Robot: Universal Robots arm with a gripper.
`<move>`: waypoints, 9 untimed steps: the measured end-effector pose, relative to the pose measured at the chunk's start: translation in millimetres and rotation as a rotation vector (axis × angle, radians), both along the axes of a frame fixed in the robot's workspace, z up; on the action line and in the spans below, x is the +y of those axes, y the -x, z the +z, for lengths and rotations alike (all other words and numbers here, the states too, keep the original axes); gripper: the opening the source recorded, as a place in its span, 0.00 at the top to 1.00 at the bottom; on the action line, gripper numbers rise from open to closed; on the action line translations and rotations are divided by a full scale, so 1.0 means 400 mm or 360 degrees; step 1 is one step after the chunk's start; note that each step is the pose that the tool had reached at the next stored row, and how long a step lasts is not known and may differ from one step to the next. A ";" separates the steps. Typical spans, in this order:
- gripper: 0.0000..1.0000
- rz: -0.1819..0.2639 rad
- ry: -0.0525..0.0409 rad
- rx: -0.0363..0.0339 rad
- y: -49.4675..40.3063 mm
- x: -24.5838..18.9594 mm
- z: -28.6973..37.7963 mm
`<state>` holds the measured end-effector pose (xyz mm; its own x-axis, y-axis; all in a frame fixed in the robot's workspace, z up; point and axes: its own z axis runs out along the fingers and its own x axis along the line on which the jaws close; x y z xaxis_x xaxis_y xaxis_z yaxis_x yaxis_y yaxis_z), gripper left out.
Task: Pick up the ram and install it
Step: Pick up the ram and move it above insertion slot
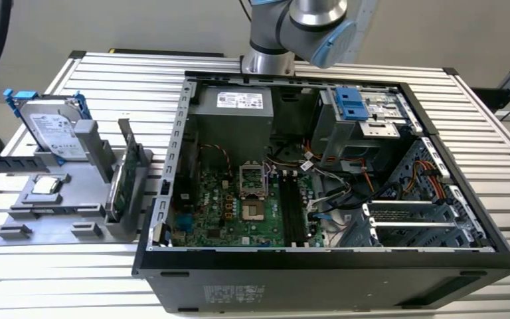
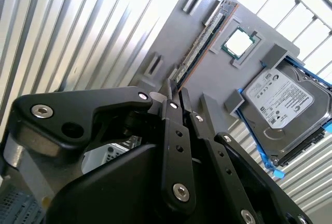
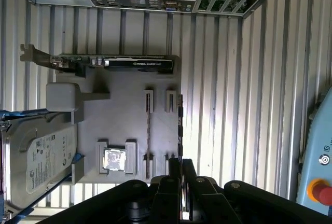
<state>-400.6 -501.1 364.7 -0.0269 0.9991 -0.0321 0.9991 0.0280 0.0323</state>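
The ram [image 2: 203,36] is a long thin stick standing on edge in a slot of the grey holder tray [image 2: 171,22], beside a square processor chip [image 2: 239,42]. In the first wrist view the ram [image 3: 148,130] shows edge-on as a thin line on the tray [image 3: 129,110]. My gripper [image 2: 175,90] hangs above the tray's near end, apart from the stick, with its black fingers [image 2: 188,107] drawn together and nothing between them. The first wrist view has the gripper [image 3: 180,163] over the tray's edge.
The open computer case [image 1: 162,219] lies beside the tray [image 1: 60,219], its motherboard showing long black memory slots [image 1: 292,207]. On the tray stand a silver hard drive with blue rails [image 1: 56,133] and an upright green card [image 1: 129,174]. A ribbed metal table [image 1: 503,153] carries everything.
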 end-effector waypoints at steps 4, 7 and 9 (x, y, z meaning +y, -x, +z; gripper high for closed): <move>1.00 0.0000 0.0000 0.0000 0.000 0.000 0.005; 1.00 0.0000 0.0000 0.0000 0.000 0.000 0.008; 1.00 0.0000 0.0000 0.0000 0.000 0.000 0.010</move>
